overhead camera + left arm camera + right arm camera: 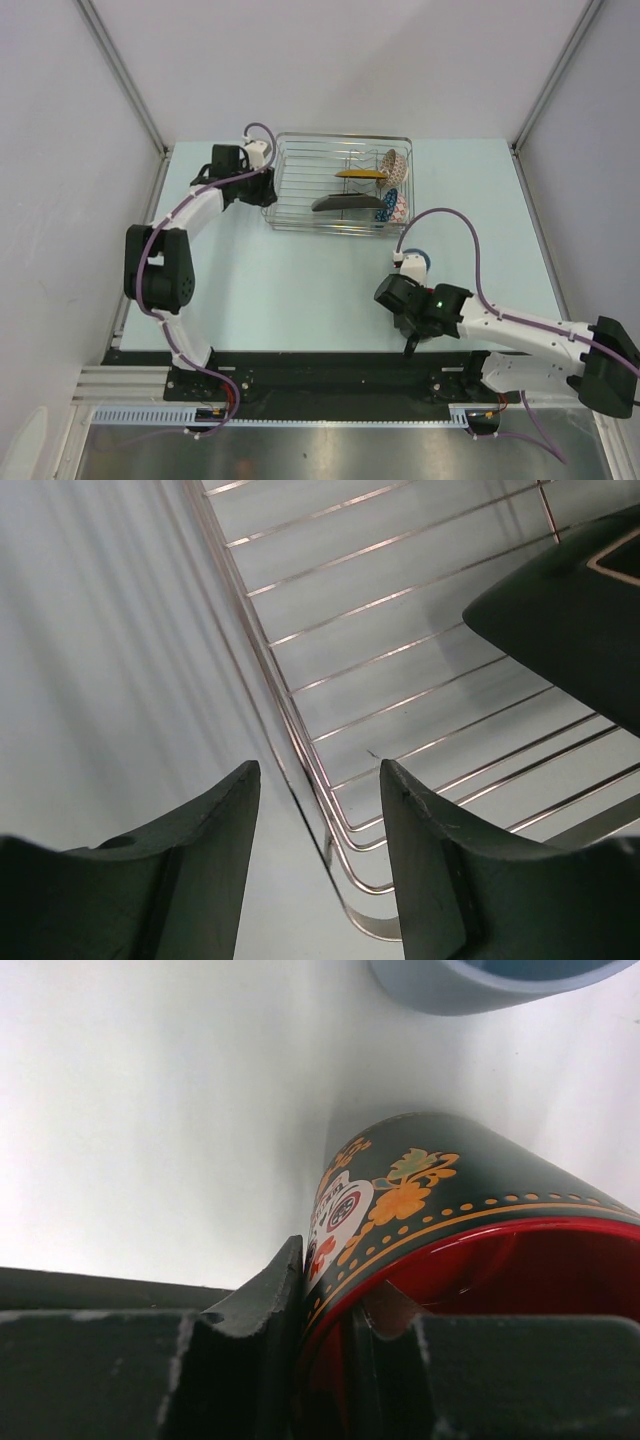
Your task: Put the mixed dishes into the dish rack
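Note:
The silver wire dish rack (300, 180) stands at the back of the table. A dark square plate and a yellow plate stand on edge inside it, with a pinkish-beige bowl (395, 163) and a blue patterned bowl (392, 205) at its right end. My left gripper (258, 160) is open astride the rack's left rim (296, 730), with the dark plate's corner (570, 610) beyond. My right gripper (340, 1275) is shut on the rim of the dark mug with the red inside (450, 1190), one finger outside and one inside. The light-blue cup (420, 262) stands just past it.
The light-blue cup (480, 985) sits close ahead of the held mug. Grey walls and metal frame posts (125, 75) enclose the pale table (300, 280). A black rail (330, 375) carries both arm bases at the near edge.

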`<state>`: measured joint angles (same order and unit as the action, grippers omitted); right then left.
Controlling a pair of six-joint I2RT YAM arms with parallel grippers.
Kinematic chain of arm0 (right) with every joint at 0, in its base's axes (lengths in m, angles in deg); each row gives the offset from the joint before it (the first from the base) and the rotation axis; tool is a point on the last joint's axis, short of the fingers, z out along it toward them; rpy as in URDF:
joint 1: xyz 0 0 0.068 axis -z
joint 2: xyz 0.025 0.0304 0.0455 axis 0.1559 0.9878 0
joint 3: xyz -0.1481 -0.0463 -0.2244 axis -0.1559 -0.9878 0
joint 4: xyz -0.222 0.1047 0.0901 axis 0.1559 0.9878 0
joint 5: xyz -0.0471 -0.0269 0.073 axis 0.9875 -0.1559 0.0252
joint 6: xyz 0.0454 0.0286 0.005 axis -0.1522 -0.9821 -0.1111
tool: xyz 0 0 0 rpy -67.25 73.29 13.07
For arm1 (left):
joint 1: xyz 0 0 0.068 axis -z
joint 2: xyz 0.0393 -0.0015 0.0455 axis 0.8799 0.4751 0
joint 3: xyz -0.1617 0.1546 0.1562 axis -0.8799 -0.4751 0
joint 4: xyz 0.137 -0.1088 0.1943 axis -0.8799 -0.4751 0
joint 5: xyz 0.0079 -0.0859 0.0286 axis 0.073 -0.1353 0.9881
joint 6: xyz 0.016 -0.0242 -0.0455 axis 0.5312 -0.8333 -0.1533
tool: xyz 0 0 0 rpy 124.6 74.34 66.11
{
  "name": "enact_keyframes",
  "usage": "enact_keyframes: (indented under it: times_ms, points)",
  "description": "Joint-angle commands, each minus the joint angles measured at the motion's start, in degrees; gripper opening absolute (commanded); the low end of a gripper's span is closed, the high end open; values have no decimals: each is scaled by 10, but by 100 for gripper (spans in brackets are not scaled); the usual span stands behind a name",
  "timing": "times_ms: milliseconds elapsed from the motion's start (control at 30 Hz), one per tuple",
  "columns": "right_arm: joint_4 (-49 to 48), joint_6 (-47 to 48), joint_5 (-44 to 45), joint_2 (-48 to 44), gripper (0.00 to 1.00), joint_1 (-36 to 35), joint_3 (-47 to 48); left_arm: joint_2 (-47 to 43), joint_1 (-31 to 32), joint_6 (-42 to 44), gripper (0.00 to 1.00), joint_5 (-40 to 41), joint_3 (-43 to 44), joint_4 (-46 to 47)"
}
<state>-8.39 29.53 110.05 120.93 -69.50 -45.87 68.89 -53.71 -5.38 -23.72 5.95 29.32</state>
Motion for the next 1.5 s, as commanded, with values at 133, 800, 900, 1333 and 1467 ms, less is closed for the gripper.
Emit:
enact_keyframes:
  times_ms: [133, 800, 900, 1333, 1467]
  points:
    - [-14, 48, 36, -70, 0, 12, 94, 7, 15, 24, 56, 7, -35, 13]
    - [-44, 145, 1, -75, 0, 89, 234, -61, 40, 131, 24, 8, -156, -26]
    - [-52, 158, -11, -68, 0, 107, 250, -85, 46, 131, 25, 8, -182, -29]
    - [-97, 186, -83, -41, 0, 154, 268, -160, 64, 88, 27, -2, -240, -49]
    - [-115, 187, -106, -31, 0, 158, 276, -171, 68, 69, 28, -9, -242, -58]
